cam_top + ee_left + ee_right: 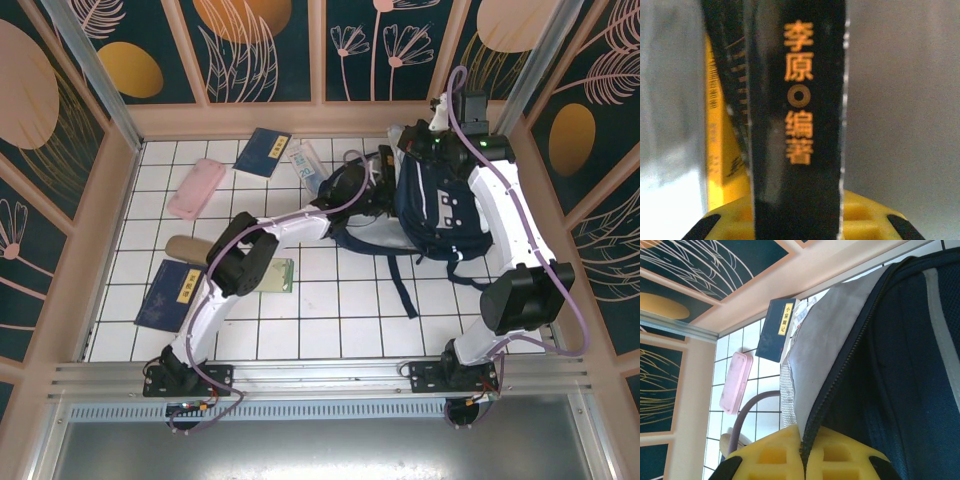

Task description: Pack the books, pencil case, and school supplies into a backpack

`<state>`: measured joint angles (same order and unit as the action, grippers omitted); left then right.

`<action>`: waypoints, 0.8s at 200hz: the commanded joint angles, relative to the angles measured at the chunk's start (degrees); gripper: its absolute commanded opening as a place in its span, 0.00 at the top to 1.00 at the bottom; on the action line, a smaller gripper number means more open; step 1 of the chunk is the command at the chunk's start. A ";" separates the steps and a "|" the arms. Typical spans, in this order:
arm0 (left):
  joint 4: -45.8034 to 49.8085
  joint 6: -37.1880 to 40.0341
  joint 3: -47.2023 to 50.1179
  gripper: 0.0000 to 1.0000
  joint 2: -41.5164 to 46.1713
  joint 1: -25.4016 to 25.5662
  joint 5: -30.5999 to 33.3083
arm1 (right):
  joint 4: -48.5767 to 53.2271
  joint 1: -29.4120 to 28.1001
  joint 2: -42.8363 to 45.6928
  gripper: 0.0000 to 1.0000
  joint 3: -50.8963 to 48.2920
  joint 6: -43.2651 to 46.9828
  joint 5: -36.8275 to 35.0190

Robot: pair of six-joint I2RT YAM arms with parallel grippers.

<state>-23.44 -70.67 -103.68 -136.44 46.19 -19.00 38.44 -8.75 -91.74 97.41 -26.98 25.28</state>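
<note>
The navy backpack (440, 205) lies at the back right, and its opening's edge (840, 370) is pinched in my shut right gripper (803, 452) at the zipper, near the back wall (418, 135). My left gripper (797, 222) is shut on a black book with gold lettering (797, 125), held upright against the backpack's grey lining. A yellow book (717, 150) stands just behind it. From above, the left gripper (380, 185) reaches into the backpack's left side. The pink pencil case (196, 188) lies on the tiles at the back left.
A navy book with a yellow label (263, 152) and a clear packet (306, 165) lie near the back wall. Another navy book (170, 295), a pale green notepad (280, 275) and a tan object (185, 247) lie near my left arm. Backpack straps (400, 285) trail forward.
</note>
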 commanded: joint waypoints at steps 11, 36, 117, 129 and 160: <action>0.43 -2.26 -11.00 0.94 -5.93 2.26 5.12 | -6.63 0.40 2.62 1.00 3.23 -1.41 3.55; 3.14 -1.87 -18.64 0.94 -11.17 3.73 4.98 | -6.53 0.34 2.22 1.00 3.28 -1.44 3.94; 14.67 4.66 -29.03 0.84 -19.89 5.49 6.55 | -7.41 0.40 -0.13 1.00 4.72 -2.44 5.92; 15.93 5.42 -30.14 0.75 -20.96 5.46 6.54 | -7.50 0.37 -0.36 1.00 4.87 -2.63 6.16; 19.26 9.12 -28.76 0.56 -19.37 5.18 7.22 | -7.14 0.40 -0.56 1.00 4.99 -2.46 5.96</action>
<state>-10.28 -66.24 -132.29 -155.52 51.13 -12.97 38.41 -8.19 -93.34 98.30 -29.06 27.20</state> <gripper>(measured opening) 0.398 0.059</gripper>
